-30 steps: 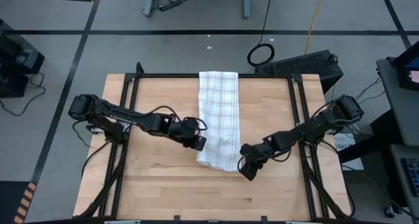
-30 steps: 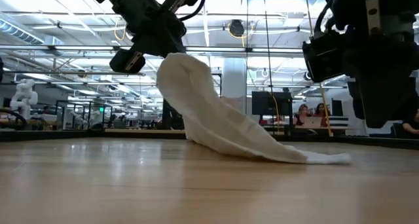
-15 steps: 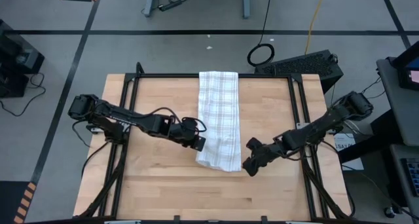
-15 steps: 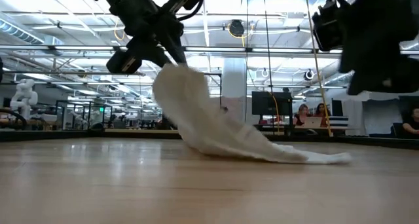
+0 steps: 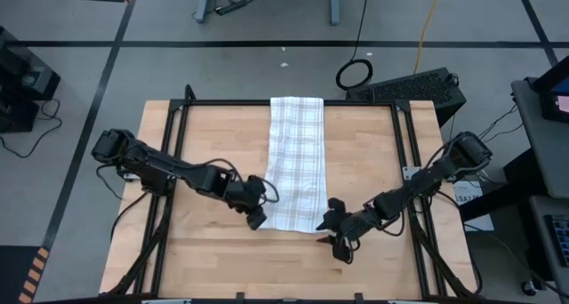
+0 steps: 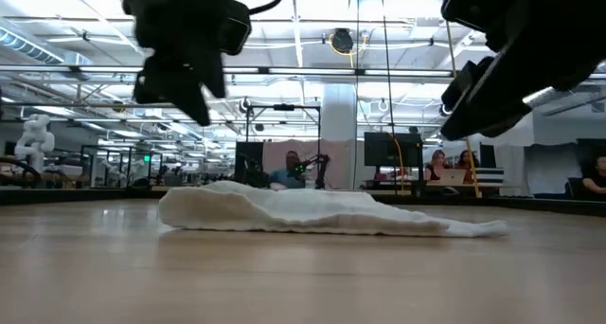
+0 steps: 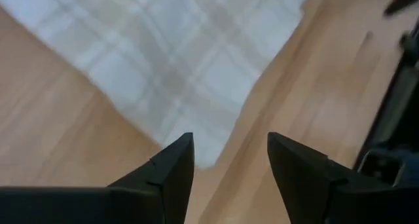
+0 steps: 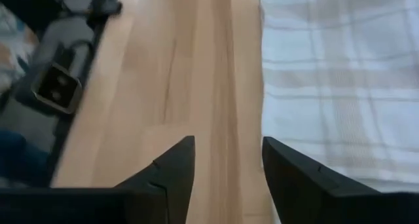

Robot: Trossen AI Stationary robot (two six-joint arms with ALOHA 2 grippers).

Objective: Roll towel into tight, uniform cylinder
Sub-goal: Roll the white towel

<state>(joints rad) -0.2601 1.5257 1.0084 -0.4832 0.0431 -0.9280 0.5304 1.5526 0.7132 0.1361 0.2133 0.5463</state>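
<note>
Thin white cloth towel (image 5: 296, 162) with a faint grey-beige checked grid lies flat as a long folded strip on the light wooden surface (image 5: 204, 251), running from the surface's far edge toward the near side. Low view: the towel (image 6: 312, 212) is a low, slightly rumpled mound, thickest at its near end, nothing lifted off the wood. No rolled part visible.

Left gripper (image 5: 256, 219) sits just beside the towel's near left corner. Left wrist view: the two dark fingers (image 7: 171, 168) stand apart with bare wood and the towel's corner (image 7: 177, 67) showing beyond the gap; jaws released, nothing between them. In the low view this gripper (image 6: 185, 73) hangs above the towel, clear of it.

Right gripper (image 5: 336, 242) is just beside the towel's near right corner, a little nearer the surface's front edge than the left one. Right wrist view: fingers (image 8: 175, 165) parted over bare wood, the towel's long edge (image 8: 340, 86) beside them, not touching; jaws released, empty. Low view: it (image 6: 473, 101) hangs above the towel's thin end.

Black box (image 5: 409, 86) lies beyond the surface's far right corner.
</note>
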